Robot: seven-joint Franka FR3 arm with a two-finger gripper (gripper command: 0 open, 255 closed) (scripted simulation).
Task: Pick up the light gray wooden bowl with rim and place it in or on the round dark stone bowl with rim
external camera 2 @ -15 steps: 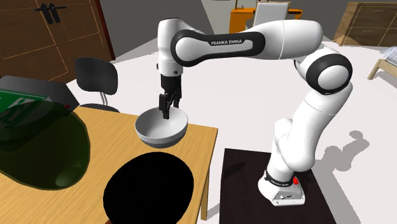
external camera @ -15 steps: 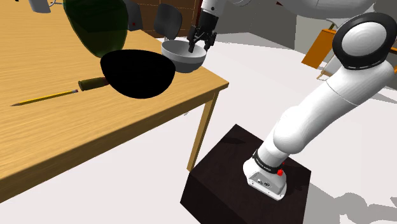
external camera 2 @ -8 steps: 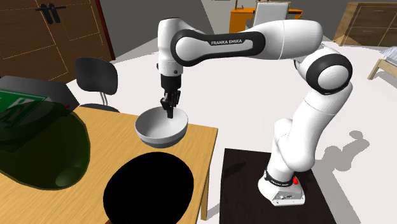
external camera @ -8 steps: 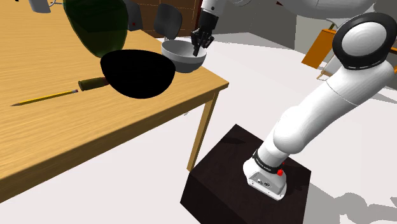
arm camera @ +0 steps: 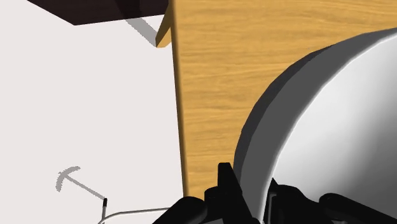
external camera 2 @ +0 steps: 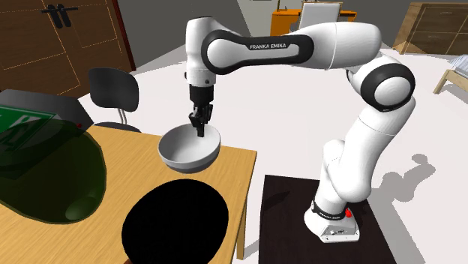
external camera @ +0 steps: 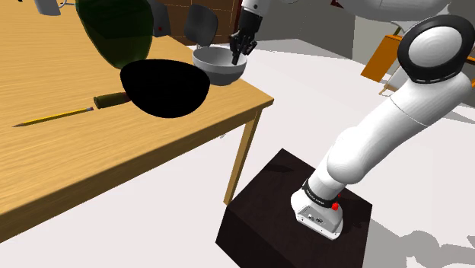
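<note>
The light gray bowl [external camera: 218, 68] [external camera 2: 188, 148] [arm camera: 331, 133] stands near the corner of the wooden table [external camera: 91, 152]. My black gripper [external camera: 240, 52] [external camera 2: 200, 130] [arm camera: 251, 202] comes down from above and is shut on the bowl's rim on the side nearest the arm. In the wrist view one finger [arm camera: 228, 189] is outside the wall and the other is inside. The round black bowl [external camera: 164, 88] [external camera 2: 175, 222] sits on the table beside the gray bowl, further from the corner.
A large dark green object [external camera: 114, 30] [external camera 2: 45, 169] lies behind the black bowl. A pencil [external camera: 53, 116] and a dark-handled tool [external camera: 110, 99] lie on the table. A gray chair [external camera 2: 112, 90] stands past the table's far edge. The table edge [arm camera: 179, 114] drops to white floor.
A second ago the fingers stood apart astride the gray bowl's rim; they have since closed on it. The bowl has shifted very slightly upward in the second exterior view.
</note>
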